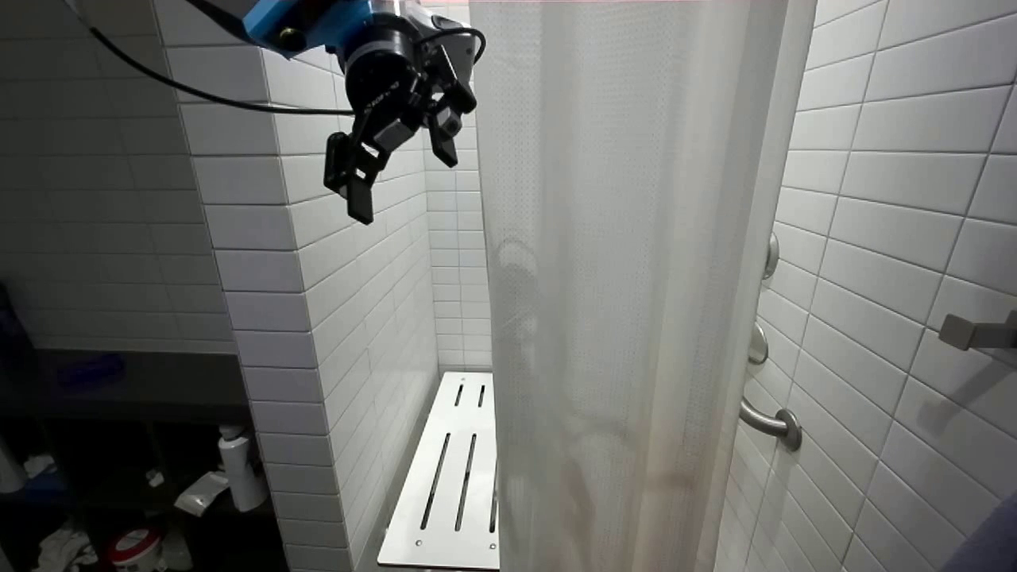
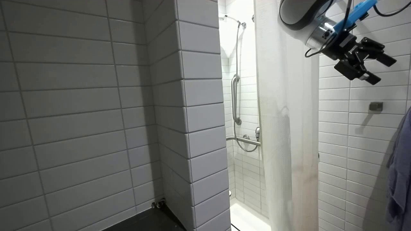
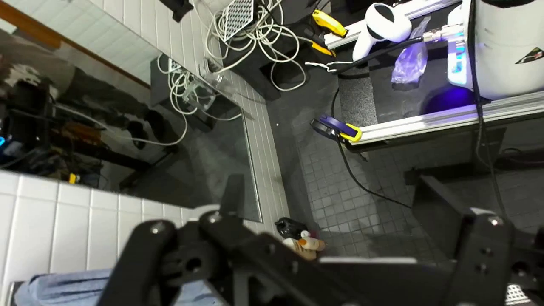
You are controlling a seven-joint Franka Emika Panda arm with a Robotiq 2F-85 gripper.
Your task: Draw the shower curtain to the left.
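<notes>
The shower curtain is a tall white, slightly translucent sheet with soft vertical folds, and it hangs in both exterior views [image 1: 628, 278] [image 2: 289, 144]. The gap into the shower shows beside its left edge. My gripper is black, open and empty in both exterior views [image 1: 403, 179] [image 2: 380, 70]. It appears left of the curtain's left edge in an exterior view and right of the curtain in an exterior view, apart from the cloth. In the wrist view, the gripper's fingers [image 3: 333, 199] are wide apart with nothing held between them. The curtain is out of the wrist view.
A tiled wall end [image 1: 262, 238] stands left of the shower gap. A white slatted bench [image 1: 465, 477] is partly behind the curtain. A grab bar [image 1: 775, 421] and square wall hook [image 1: 965, 332] are on the right. A blue towel [image 2: 399, 173] hangs at right. Dark shelves [image 1: 135, 409] stand left.
</notes>
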